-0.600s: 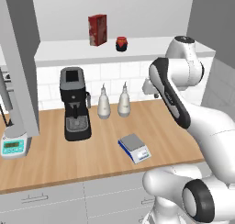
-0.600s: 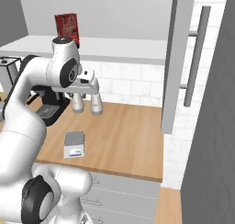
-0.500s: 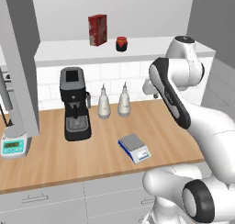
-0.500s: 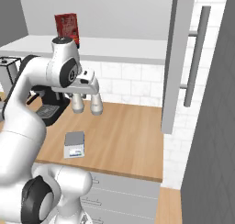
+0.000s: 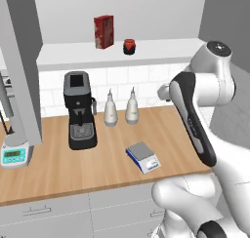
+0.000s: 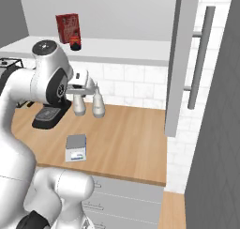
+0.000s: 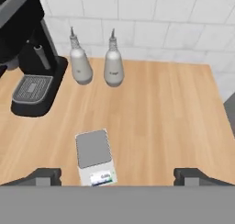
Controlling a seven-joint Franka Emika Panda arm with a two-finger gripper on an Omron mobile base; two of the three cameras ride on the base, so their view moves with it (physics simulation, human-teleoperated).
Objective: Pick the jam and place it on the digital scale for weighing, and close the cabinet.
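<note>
Dark jam (image 5: 129, 46) jar with red top, standing upright on the white cabinet (image 5: 146, 54) shelf above the counter, near the shelf's front edge, just right of a taller red carton (image 5: 103, 31). Nothing visible of the jar's contents. Cabinet doors swung open: one grey door (image 5: 22, 71) at the counter's left end, another with a long vertical bar handle (image 6: 199, 64) past the counter's right edge.

Wooden counter (image 5: 58, 166) below, carrying a small scale (image 5: 143, 157) with grey square plate, bare, on a blue-and-white base near the front edge, toward the right. Black coffee machine (image 5: 79, 109) toward the left, back against the tiled wall. Two grey pear-shaped bottles (image 5: 120, 107) side by side at the back edge, just right of the machine. White scale with teal display (image 5: 13, 155) at the far left edge.

Gripper (image 7: 117, 176) jaws spread wide, holding nothing, touching nothing, tips framing the scale's front in the hand view. Hand raised above the counter and looking down on it, well below the shelf and apart from the jam. White arm (image 5: 205, 93) rising from the base, elbow high beside the shelf edge, forearm folded back down toward the bottles.
</note>
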